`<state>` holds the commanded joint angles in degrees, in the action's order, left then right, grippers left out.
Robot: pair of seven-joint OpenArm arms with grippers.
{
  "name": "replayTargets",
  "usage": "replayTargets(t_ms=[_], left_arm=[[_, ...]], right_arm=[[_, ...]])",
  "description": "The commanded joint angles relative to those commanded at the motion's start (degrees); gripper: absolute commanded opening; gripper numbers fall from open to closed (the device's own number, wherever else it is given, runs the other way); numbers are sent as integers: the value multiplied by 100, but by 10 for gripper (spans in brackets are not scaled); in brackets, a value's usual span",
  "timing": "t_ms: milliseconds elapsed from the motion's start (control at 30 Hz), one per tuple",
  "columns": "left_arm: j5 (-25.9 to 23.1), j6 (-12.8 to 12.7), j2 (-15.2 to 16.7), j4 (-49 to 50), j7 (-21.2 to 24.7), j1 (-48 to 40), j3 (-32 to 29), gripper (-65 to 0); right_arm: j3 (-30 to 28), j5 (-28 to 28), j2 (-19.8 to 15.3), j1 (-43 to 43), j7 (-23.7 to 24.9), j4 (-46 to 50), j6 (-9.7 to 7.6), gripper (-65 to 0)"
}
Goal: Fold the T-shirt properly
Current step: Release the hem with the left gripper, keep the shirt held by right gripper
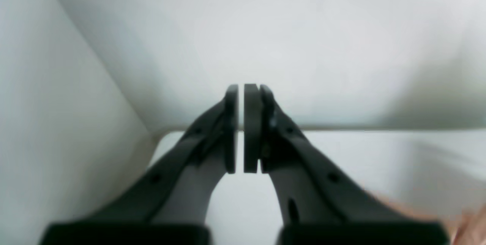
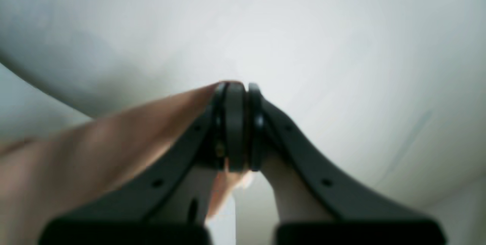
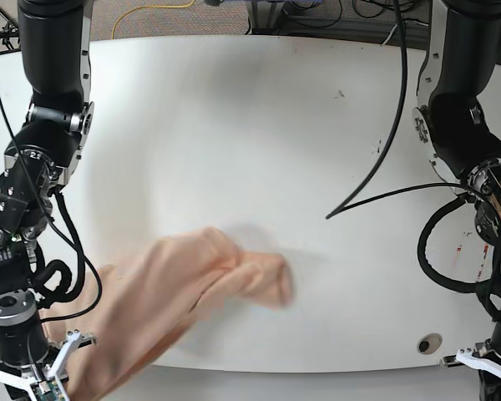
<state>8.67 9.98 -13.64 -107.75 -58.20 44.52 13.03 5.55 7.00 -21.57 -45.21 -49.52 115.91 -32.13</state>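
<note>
The T-shirt (image 3: 192, 288) lies bunched on the near left part of the white counter (image 3: 259, 125) in the base view, and it stretches in a long diagonal from the crumpled end near the middle down toward the near edge, where my right arm stands. My right end effector (image 2: 235, 123) is closed on a fold of this peach cloth; in the right wrist view the fabric runs away from the pads to the left and a small piece shows below them. My left end effector (image 1: 241, 127) holds nothing, its pads almost together with only a thin slit between them, and it looks at bare counter; only a bit of peach shows in the lower right corner of that view. I judge the shirt lies well apart from my left arm, so my right arm is clearly the nearer one. The cloth is blurred in the base view, so I cannot make out collar, sleeves or any print. Both end effectors are only partly hidden in that view.
</note>
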Motion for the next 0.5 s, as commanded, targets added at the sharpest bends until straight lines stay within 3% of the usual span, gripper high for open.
replayTargets(t_ms=[167, 500], left_arm=[[22, -3, -14, -101, 398, -524, 449, -650], [340, -24, 27, -304, 519, -1187, 584, -650]], right_arm=[[192, 61, 169, 506, 183, 174, 19, -650], [355, 41, 255, 886, 424, 45, -11, -650]])
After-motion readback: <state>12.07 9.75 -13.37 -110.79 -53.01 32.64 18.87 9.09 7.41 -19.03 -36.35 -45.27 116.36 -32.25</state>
